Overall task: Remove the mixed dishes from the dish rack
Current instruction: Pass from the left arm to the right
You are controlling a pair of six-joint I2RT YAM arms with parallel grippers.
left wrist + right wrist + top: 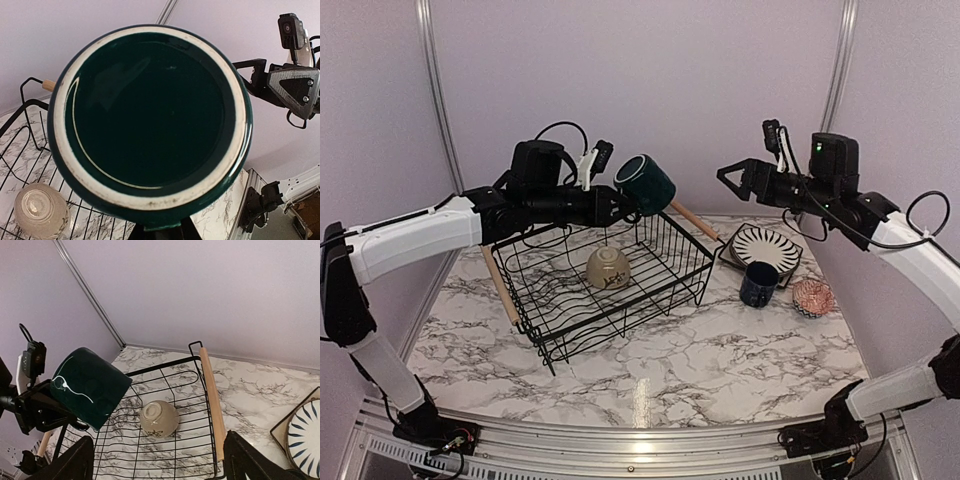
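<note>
My left gripper (625, 205) is shut on a dark mug (646, 184) and holds it tilted, high above the black wire dish rack (670, 240). In the left wrist view the mug's base (150, 120) fills the frame. It also shows in the right wrist view (90, 387). A cream bowl (608, 267) lies upside down inside the rack, seen too in the wrist views (40, 210) (159, 418). My right gripper (725, 175) is open and empty, raised in the air right of the rack.
On the marble table right of the rack sit a striped round plate (767, 248) on a square plate, a second navy mug (758, 283) and a pinkish bowl (813, 297). The rack has wooden handles (500, 285) on its left and far right sides.
</note>
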